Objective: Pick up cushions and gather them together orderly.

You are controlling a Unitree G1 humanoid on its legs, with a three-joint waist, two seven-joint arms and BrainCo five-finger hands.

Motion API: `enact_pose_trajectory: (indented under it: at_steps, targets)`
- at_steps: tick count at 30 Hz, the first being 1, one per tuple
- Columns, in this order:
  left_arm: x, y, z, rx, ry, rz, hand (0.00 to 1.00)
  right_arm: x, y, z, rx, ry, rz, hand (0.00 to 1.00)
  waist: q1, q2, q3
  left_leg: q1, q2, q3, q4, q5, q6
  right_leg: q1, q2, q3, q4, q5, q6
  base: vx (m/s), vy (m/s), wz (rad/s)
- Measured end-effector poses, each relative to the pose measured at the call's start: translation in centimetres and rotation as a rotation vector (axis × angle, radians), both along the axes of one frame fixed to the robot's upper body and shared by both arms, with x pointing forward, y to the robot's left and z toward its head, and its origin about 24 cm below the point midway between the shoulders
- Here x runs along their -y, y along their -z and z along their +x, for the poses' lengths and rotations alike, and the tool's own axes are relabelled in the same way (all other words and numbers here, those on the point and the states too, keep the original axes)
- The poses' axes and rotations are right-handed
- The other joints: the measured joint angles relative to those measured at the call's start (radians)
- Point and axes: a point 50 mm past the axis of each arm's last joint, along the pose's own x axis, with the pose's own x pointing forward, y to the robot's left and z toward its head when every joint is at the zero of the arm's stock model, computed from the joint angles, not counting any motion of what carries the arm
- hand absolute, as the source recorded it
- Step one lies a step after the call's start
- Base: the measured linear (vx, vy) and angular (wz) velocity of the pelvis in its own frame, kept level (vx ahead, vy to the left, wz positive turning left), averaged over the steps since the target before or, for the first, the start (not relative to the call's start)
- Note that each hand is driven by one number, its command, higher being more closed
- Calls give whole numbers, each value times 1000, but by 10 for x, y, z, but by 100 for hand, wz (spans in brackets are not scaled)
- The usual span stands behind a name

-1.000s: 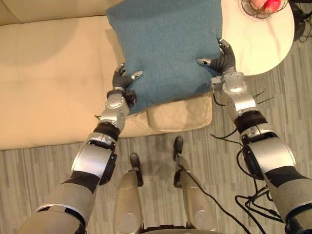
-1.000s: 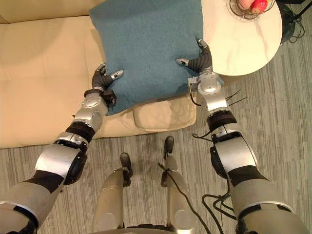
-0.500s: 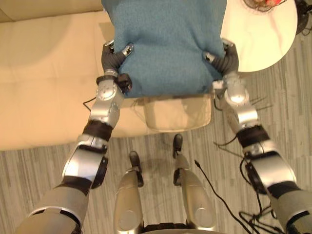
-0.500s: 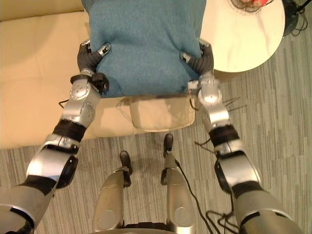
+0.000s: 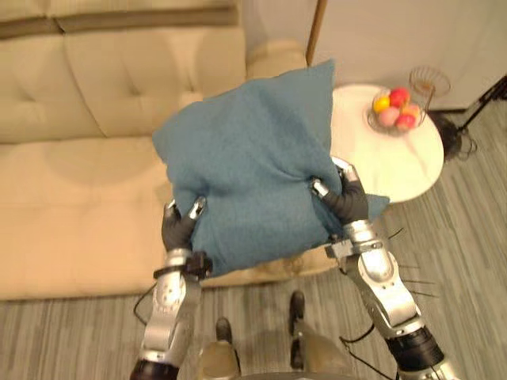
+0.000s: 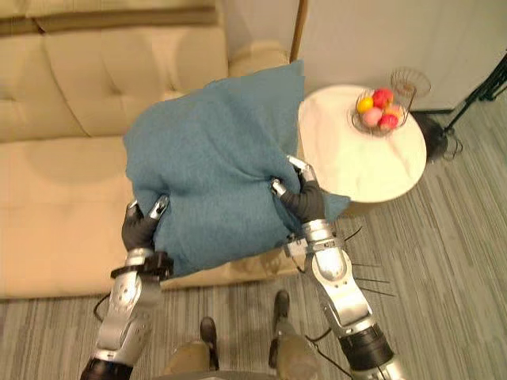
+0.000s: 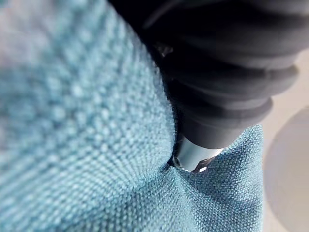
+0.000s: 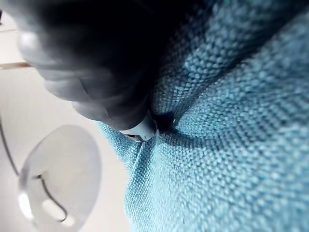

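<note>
No readable text, label, number or sign on anything in view.

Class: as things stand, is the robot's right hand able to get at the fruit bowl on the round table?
Probably not yet: the right hand is pinching the blue cushion, which the left hand grips too. The fruit bowl stands on the round table beyond, with bare tabletop between.

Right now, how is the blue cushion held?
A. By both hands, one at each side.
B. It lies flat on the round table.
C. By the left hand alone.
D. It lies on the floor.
A: the left hand and the right hand each grip one side of the blue cushion, held up over the sofa.
</note>
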Motion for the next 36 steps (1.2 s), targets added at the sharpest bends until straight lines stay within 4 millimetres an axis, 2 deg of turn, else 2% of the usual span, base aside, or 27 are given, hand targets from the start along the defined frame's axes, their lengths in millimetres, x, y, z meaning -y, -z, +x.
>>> enact_pose_trajectory:
  at_steps: [3, 4, 5, 6, 7, 8, 9, 10, 11, 12, 13, 14, 15, 16, 17, 18, 20, 21, 22, 23, 25, 26, 29, 31, 33, 35, 36]
  targets:
    - [1, 0, 0, 1, 0, 17, 100, 1, 4, 2, -18, 5, -6, 100, -7, 2, 1, -49, -15, -5, 51, 0, 18, -72, -21, 32, 118, -32, 33, -212, 56, 5]
    - [1, -1, 1, 4, 1, 36, 100, 2, 9, 2, -36, 12, -13, 100, -13, 4, 1, -67, -7, -9, 64, 3, 50, -84, -28, 50, 175, -81, 81, -199, 2, 61]
    - [2, 2, 4, -6, 4, 44, 100, 3, 15, 3, -62, 20, -18, 100, -34, 9, 5, -87, -11, -54, 92, 9, 58, -124, -48, 76, 414, -243, 26, -167, -32, 88]
    - [2, 3, 4, -12, 8, 48, 100, 4, 20, 3, -80, 26, -20, 100, -38, 8, 5, -80, -18, -83, 100, 12, 58, -128, -54, 85, 533, -312, 18, -88, -74, 126]
    - [2, 8, 4, -30, 14, 53, 100, 6, 28, 3, -114, 36, -28, 100, -33, 5, 3, -80, -34, -131, 116, 25, 51, -100, -64, 95, 669, -389, 57, -78, -165, 130]
    - [2, 8, 5, -33, 16, 54, 100, 6, 32, 4, -128, 41, -34, 100, -26, 1, -1, -105, -48, -182, 123, 39, 44, -59, -65, 96, 671, -441, 51, -106, -202, 124]
    - [2, 8, 5, -32, 15, 54, 100, 6, 31, 5, -126, 42, -36, 100, -21, 3, -2, -127, -53, -208, 120, 56, 36, -50, -62, 95, 633, -456, 53, -204, -242, 113]
    - [2, 8, 5, -31, 16, 51, 100, 6, 29, 6, -116, 44, -43, 100, 0, 24, -19, -182, -54, -244, 92, 104, 25, -46, -47, 85, 525, -466, 58, -230, -193, 86]
    - [4, 8, 5, -28, 14, 39, 100, 6, 27, 8, -101, 46, -58, 100, 21, 67, -24, -237, -28, -291, 56, 152, 22, -56, -12, 53, 444, -441, 33, -240, -180, 78]
    - [5, 8, 4, -29, 14, 32, 100, 6, 27, 10, -103, 53, -61, 100, 25, 83, -25, -254, -18, -313, 37, 178, 24, -66, 1, 31, 429, -431, 24, -256, -157, 74]
    - [6, 10, 3, -40, 17, 24, 100, 8, 33, 12, -129, 72, -72, 100, 24, 97, -25, -262, -3, -342, -12, 233, 9, -79, 12, -9, 437, -423, 8, -327, -222, 83]
    - [9, 13, 1, -54, 23, 13, 100, 10, 40, 14, -161, 94, -83, 100, 22, 98, -25, -254, 4, -334, -61, 289, 9, -87, 15, -51, 465, -425, -6, -312, -203, 90]
    - [11, 14, 1, -59, 32, 8, 100, 12, 42, 14, -173, 105, -90, 100, 19, 98, -25, -250, 5, -312, -92, 313, 35, -90, 8, -77, 473, -426, -13, -277, -120, 90]
    - [14, 14, 2, -61, 43, 0, 100, 15, 44, 15, -185, 120, -94, 100, 17, 92, -23, -250, 19, -231, -121, 235, 92, -91, -15, -117, 468, -415, -27, -161, -6, 103]
    - [17, 14, 2, -66, 55, -4, 100, 17, 45, 15, -191, 132, -94, 100, 2, 72, -24, -277, 16, -151, -91, 136, 120, -88, -48, -143, 446, -399, -27, -229, -5, 112]
    - [20, 15, 1, -67, 71, -3, 100, 19, 44, 15, -190, 144, -96, 100, -6, 49, -18, -289, 6, -92, 8, 131, 117, -82, -89, -160, 426, -386, -33, -187, -21, 91]
    - [23, 15, 1, -63, 85, -11, 100, 22, 44, 15, -182, 162, -116, 100, -18, 47, -22, -237, -11, -50, 140, 129, 114, -50, -120, -181, 364, -353, -23, -166, 30, 55]
    - [23, 14, 1, -60, 89, -15, 100, 23, 44, 16, -180, 163, -118, 100, -20, 56, -27, -198, -12, -42, 130, 130, 113, -42, -116, -185, 341, -345, -9, -113, 116, 34]
    - [24, 14, 1, -54, 91, -20, 100, 23, 43, 16, -175, 165, -120, 100, -30, 93, -53, -121, -12, -32, 32, 85, 54, -37, -97, -186, 304, -325, 10, -71, 155, 22]
    - [24, 12, 4, -39, 98, -14, 100, 22, 42, 17, -171, 171, -106, 100, -34, 89, -53, -106, -20, -27, -27, 105, 40, -40, -100, -172, 283, -303, 17, -87, 171, 7]
    - [21, 12, 3, -40, 100, -4, 100, 19, 42, 17, -178, 172, -82, 100, -19, 69, -58, -116, -21, 5, -4, 100, 47, -21, -89, -157, 213, -239, 22, -62, 123, -24]
    - [19, 15, 1, -55, 94, -4, 100, 16, 43, 17, -186, 170, -68, 100, -10, 59, -58, -121, -19, 19, 44, 70, 60, 17, -86, -149, 152, -194, 37, -24, 107, -29]
    - [19, 16, 1, -58, 99, 0, 100, 16, 43, 17, -188, 169, -68, 100, -6, 52, -61, -154, -17, 19, 135, 17, 73, 45, -88, -140, 97, -161, 49, -29, 103, -14]
    - [18, 16, 1, -58, 104, 6, 100, 16, 43, 17, -189, 170, -69, 100, -7, 48, -64, -170, -21, 16, 171, -15, 75, 40, -101, -141, 110, -170, 52, -35, 122, -1]
    - [18, 16, 0, -61, 107, 9, 100, 16, 44, 17, -194, 172, -70, 100, -12, 39, -59, -184, -39, 11, 217, -59, 93, 8, -131, -146, 206, -230, 67, -17, 176, 12]
    - [19, 18, 0, -77, 124, 18, 100, 19, 52, 15, -223, 179, -78, 100, -45, 10, -51, -176, -85, -34, 247, -94, 115, -61, -198, -132, 468, -305, 51, 3, 121, 50]
    - [19, 19, -1, -82, 127, 20, 100, 19, 54, 15, -232, 183, -85, 100, -49, 6, -48, -166, -92, -43, 246, -99, 124, -95, -209, -107, 552, -295, 36, 77, 85, 53]
